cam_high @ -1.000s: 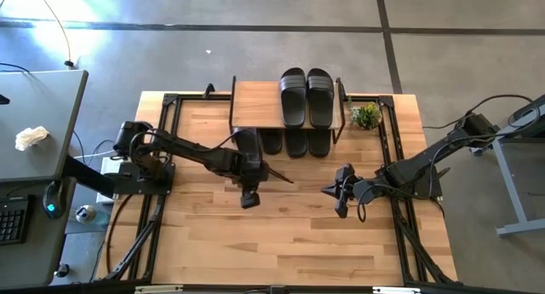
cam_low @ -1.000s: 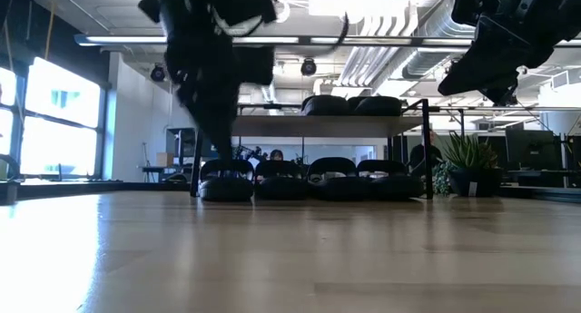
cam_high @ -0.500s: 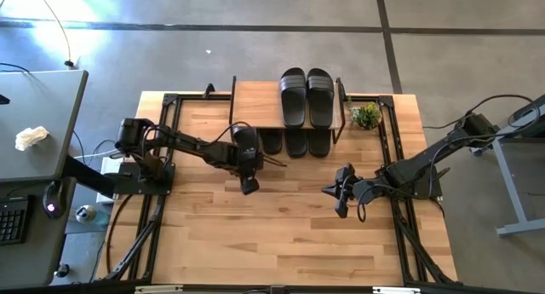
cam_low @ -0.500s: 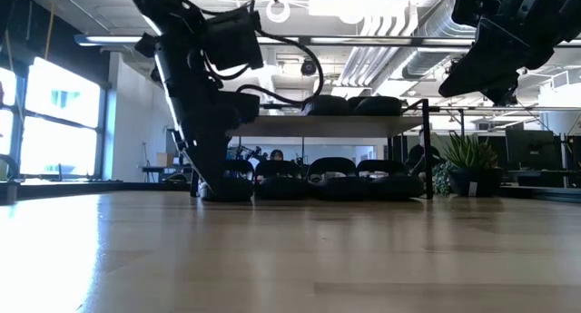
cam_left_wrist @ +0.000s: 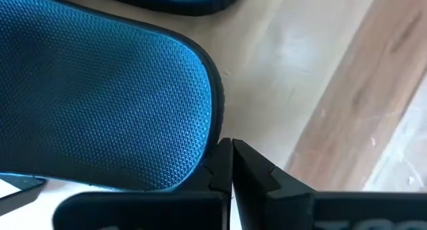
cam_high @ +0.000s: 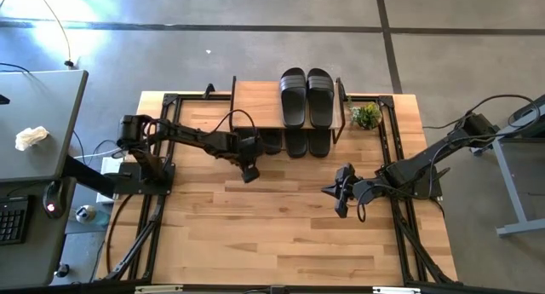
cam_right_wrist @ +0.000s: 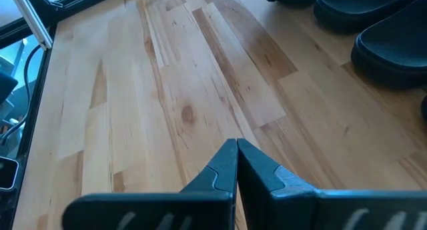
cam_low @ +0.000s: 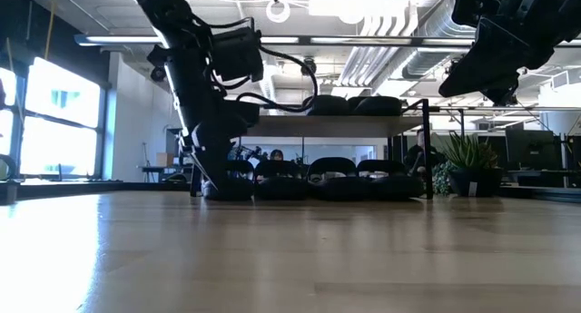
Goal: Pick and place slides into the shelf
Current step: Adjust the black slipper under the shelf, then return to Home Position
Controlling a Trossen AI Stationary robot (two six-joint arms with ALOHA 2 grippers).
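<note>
**Supervisor:** Report the left arm.

**Operator:** I have the left gripper (cam_high: 249, 171) at the front left corner of the shelf (cam_high: 255, 104), low over the table (cam_high: 281, 234). In the left wrist view its fingertips (cam_left_wrist: 231, 165) are pressed together with nothing between them. The heel of a slide (cam_left_wrist: 107, 110) lies just beside them, its textured sole filling much of the left half of that view. In the low view the arm stands in front of the leftmost slide (cam_low: 227, 181) of the lower row.

**Supervisor:** And the right arm?

**Operator:** I see the right gripper (cam_high: 341, 192) waiting above the table, right of centre and well apart from the shelf. Its fingers are together and empty in the right wrist view (cam_right_wrist: 236, 165).

**Supervisor:** Where are the slides?

**Operator:** Two slides (cam_high: 306, 96) lie side by side on the right half of the top board. The low view shows four on the lower level (cam_low: 331, 179), in a row between the black legs. A small potted plant (cam_high: 366, 116) stands just beside the shelf's right end.
</note>
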